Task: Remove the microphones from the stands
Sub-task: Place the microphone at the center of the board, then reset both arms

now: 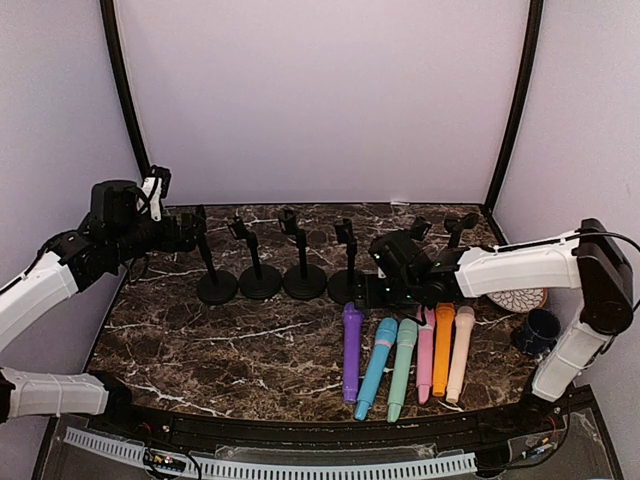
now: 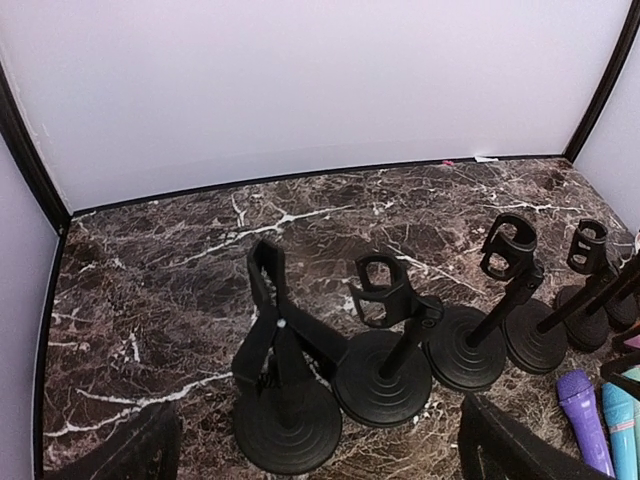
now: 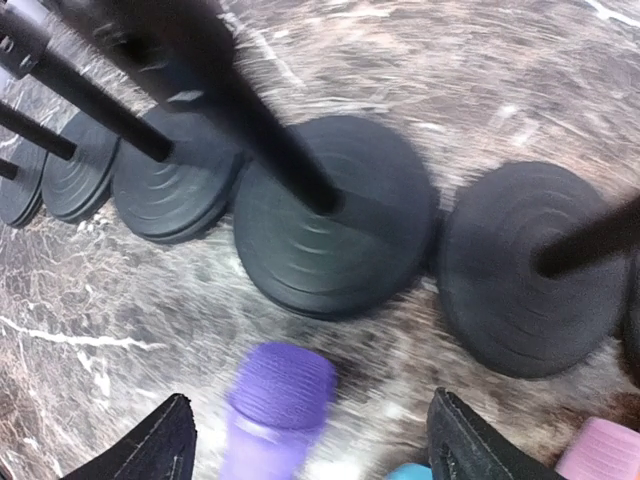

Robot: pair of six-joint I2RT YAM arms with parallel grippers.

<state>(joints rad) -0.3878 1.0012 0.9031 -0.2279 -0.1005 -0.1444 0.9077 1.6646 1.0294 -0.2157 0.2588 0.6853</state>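
From above, six black stands (image 1: 305, 282) run across the middle of the marble counter (image 1: 200, 350), and every clip looks empty. The microphones lie in a fan at lower centre, the purple microphone (image 1: 351, 350) leftmost, flat on the counter with its head toward the stands. The right end effector (image 1: 375, 290) hovers low just above that purple head, beside the fourth stand (image 1: 346, 285), while the left end effector (image 1: 195, 228) hangs at the upper left by the first stand (image 1: 217, 287). Over to the left wrist: its fingers (image 2: 135, 450) sit wide apart at the bottom corners, nothing between them but bare stands beyond, so it is released and holding nothing. Now the right wrist, and it is blurred: fingers (image 3: 150, 450) spread at the bottom corners, the purple head at lower centre between them but touching neither. This one reads as let go too, with a round stand base (image 3: 335, 215) just beyond. My read is that the purple one is off its stand and down. It looks like a light, stiff plastic piece with a smooth round barrel that could roll or slip. If it needs picking up, mid-barrel below the textured head is the place, pinched gently across its width, since the cyan microphone (image 1: 378, 365) lies close alongside.
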